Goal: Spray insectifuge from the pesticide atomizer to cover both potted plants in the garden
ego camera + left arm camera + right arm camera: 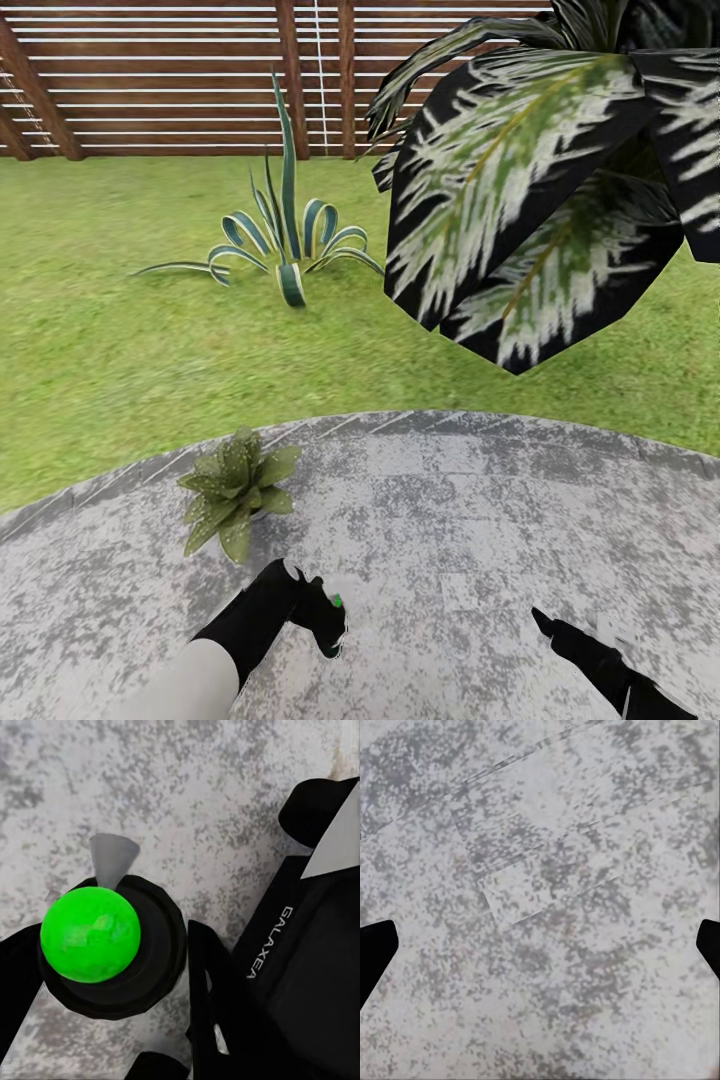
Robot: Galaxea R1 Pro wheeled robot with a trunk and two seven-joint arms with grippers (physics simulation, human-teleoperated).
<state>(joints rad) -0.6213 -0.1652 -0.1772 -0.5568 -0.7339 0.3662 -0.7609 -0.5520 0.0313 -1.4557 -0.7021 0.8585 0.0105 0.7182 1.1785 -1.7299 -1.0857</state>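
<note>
A potted plant [235, 487], a low rosette of pointed dull-green leaves, stands on the left edge of the round grey paved patch [470, 520]. Just right of it and nearer to me, my left gripper [322, 618] is shut on the pesticide atomizer [336, 603]. In the left wrist view the atomizer [105, 945] shows a black round head with a bright green knob and a grey cone nozzle pointing at the paving, black fingers [217, 1012] on either side. My right gripper [548, 625] hangs low at the right, open [540, 949] over bare paving.
A striped blue-green agave [287, 245] grows on the lawn [100, 350] beyond the patch. Big dark palm leaves [540, 200] hang overhead at the upper right. A brown slatted fence [180, 80] closes the back of the garden.
</note>
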